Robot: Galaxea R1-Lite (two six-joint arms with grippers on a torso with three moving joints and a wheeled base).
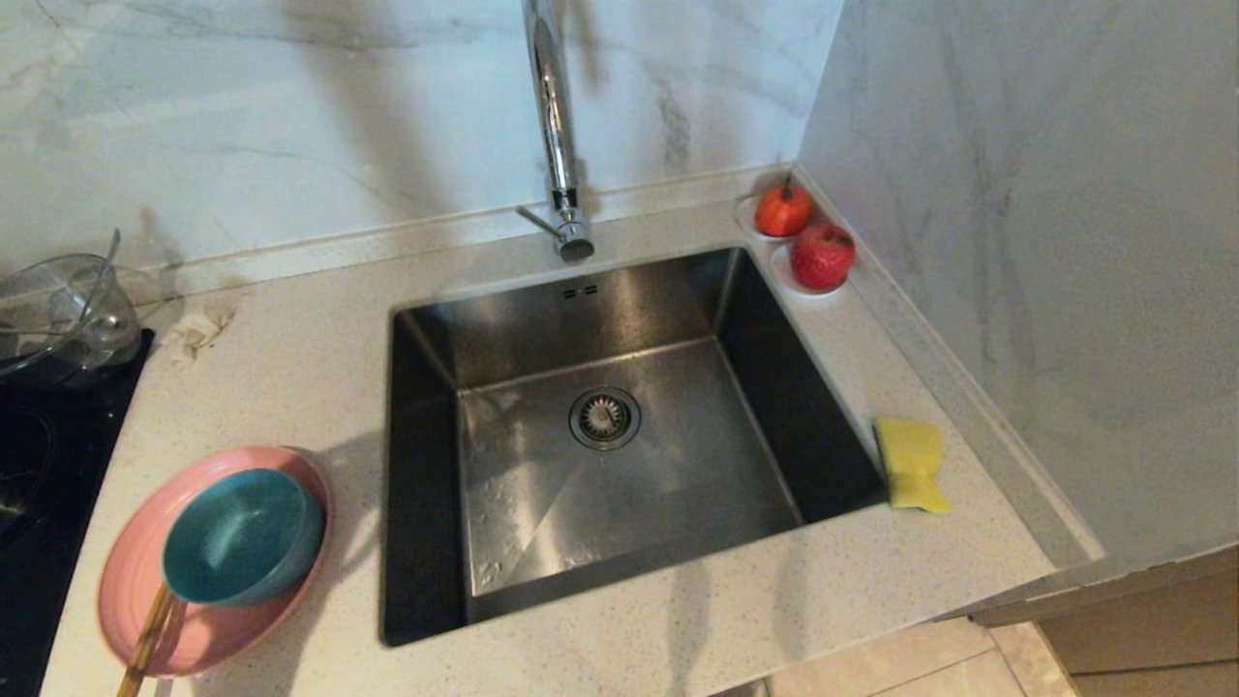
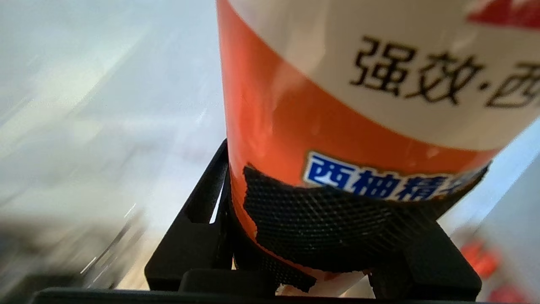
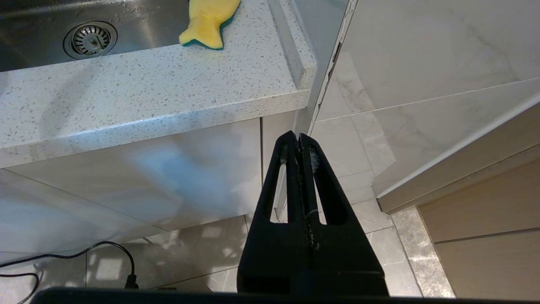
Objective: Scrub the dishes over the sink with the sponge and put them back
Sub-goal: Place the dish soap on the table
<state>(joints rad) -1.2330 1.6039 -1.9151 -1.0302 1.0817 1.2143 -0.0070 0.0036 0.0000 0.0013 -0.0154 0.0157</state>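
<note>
Item by item from the left of the worktop: we are looking at a clear glass bowl (image 1: 58, 310) sitting at the far left edge beside the black hob (image 1: 39, 465), out of the work area and no part of the washing. Next, the pink plate (image 1: 145, 600) is lying on the counter (image 1: 290, 348) just left of the sink (image 1: 600, 436), with the teal bowl (image 1: 242, 537) nested on it and a pair of chopsticks (image 1: 150, 639) leaning across its near rim; we are judging that the dishes are stacked there to wait their turn, within easy reach of the basin. The sink is standing empty under the tall tap (image 1: 557, 126), its drain strainer (image 1: 604, 418) bare. Two red fruits (image 1: 803, 237) are resting on small saucers in the back corner. The sponge (image 1: 912, 463) is lying on the counter right of the sink, touching its edge, yellow face up. Neither arm is showing in the head view. Our left gripper (image 2: 337, 236) is gripping an orange-and-white bottle (image 2: 358, 105) with printed characters, its fingers (image 2: 198, 219) standing part-way open round the bottle's body; we are taking it for detergent, and where it is being held over the scene we cannot tell. Our right gripper (image 3: 300, 143) is hanging parked below the counter front, fingers pressed together on nothing.
</note>
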